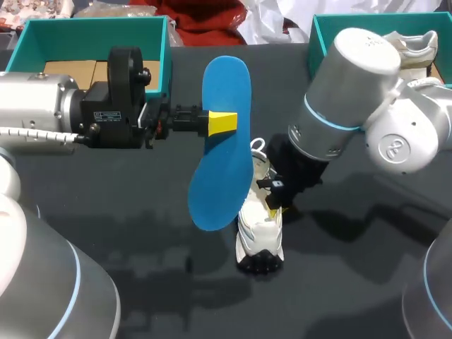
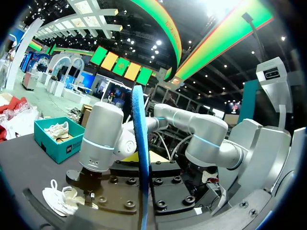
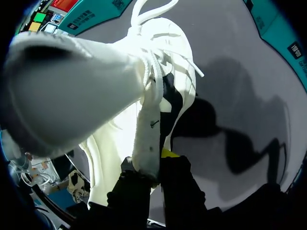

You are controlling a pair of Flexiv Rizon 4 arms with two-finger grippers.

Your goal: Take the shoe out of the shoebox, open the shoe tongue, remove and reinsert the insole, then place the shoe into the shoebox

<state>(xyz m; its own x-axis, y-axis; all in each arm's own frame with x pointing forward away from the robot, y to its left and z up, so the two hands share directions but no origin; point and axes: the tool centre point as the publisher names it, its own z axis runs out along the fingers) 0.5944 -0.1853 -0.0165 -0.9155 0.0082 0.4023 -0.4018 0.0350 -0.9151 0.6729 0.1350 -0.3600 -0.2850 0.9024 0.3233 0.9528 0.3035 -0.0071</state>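
The left gripper (image 1: 223, 121) pinches the blue insole (image 1: 215, 183) in the air above the middle of the table (image 1: 141, 233), so I think it should slide the insole slowly, lower end first, into the white shoe (image 1: 260, 226) below, while the right gripper (image 3: 151, 170), its 2 fingers clamped on the tongue (image 3: 147, 139) as the right wrist view shows, holds the opening wide.

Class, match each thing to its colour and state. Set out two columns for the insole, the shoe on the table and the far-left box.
Things:
1 insole
2 shoe
3 box

States:
A teal, at the far edge of the table
B blue, gripped by the left claw
C white, tongue pinched by the right claw

Pairs: 1-B, 2-C, 3-A
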